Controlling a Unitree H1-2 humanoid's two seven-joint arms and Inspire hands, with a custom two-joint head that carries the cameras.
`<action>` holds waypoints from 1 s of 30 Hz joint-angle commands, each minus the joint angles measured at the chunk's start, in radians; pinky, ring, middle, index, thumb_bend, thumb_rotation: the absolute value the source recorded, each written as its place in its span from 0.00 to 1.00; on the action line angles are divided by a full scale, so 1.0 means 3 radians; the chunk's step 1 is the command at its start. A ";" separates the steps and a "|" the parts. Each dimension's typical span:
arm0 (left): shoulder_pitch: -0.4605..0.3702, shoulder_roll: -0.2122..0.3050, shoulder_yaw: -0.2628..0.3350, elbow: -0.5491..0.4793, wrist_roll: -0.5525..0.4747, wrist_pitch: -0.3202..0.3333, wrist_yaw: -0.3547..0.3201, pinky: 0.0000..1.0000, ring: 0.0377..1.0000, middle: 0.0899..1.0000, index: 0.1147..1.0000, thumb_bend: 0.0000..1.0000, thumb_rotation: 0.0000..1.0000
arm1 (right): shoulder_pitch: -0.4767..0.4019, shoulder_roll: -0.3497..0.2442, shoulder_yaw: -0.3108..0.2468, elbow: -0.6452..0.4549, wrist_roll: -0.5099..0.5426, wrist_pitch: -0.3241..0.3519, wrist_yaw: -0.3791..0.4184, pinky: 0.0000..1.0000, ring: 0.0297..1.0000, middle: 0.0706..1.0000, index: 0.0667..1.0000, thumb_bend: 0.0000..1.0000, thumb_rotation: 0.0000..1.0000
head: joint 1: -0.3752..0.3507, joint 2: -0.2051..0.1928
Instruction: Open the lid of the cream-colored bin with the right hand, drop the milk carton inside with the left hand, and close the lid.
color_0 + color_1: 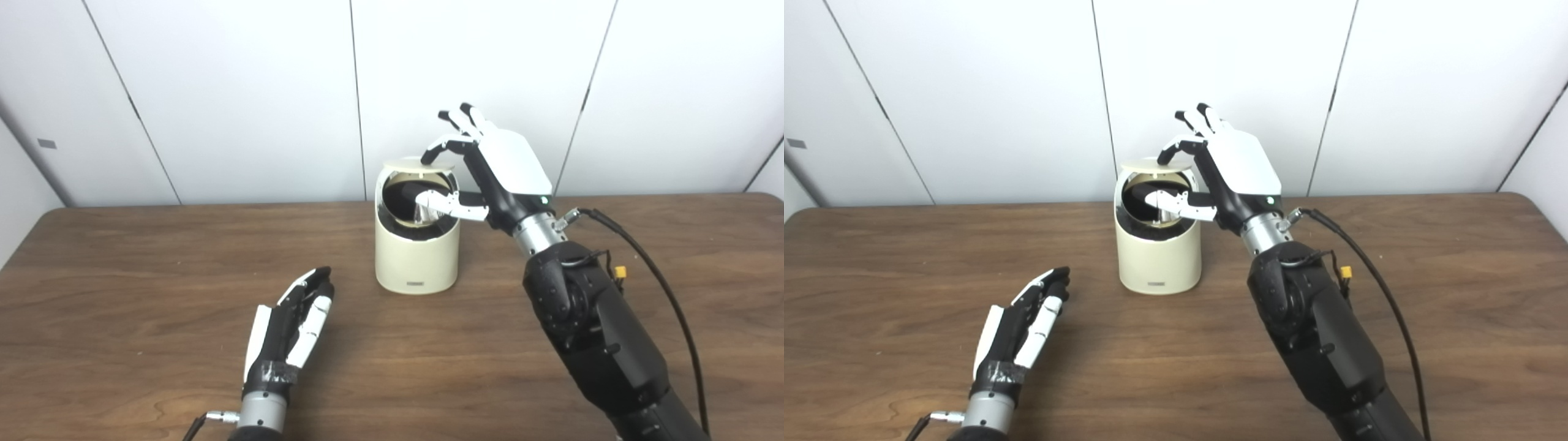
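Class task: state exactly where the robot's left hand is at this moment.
The left hand lies low over the wooden table, front left in both views, empty, short and left of the cream-colored bin.

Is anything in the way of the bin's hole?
Yes. The right hand has its thumb across the bin opening, with fingers on the raised lid. No milk carton is visible.

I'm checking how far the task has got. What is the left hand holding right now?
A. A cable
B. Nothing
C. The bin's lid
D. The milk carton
B: the left hand lies on the table, fingers extended and empty, apart from the bin; no carton shows in either view.
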 commanded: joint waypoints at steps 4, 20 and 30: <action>-0.0091 -0.0048 -0.0008 -0.0104 0.0048 -0.0024 0.0025 0.78 0.80 0.83 0.85 0.58 0.85 | -0.0015 -0.0002 0.0031 -0.0158 -0.0350 -0.0065 -0.0134 1.00 0.97 0.89 0.56 0.55 0.87 | 0.0010 0.0017; -0.0106 -0.0007 -0.0028 -0.0211 0.0075 0.0011 -0.0032 0.78 0.82 0.83 0.85 0.60 0.89 | 0.0093 0.0045 0.0354 -0.0079 -0.0940 -0.0137 0.0168 1.00 0.98 0.89 0.62 0.60 0.84 | 0.0046 0.0057; -0.0090 -0.0007 -0.0024 -0.0198 0.0076 -0.0014 -0.0036 0.77 0.81 0.82 0.84 0.58 0.88 | 0.0157 0.0029 0.0424 -0.0122 -0.1108 -0.0124 0.0315 1.00 0.99 0.91 0.63 0.58 0.83 | 0.0059 0.0097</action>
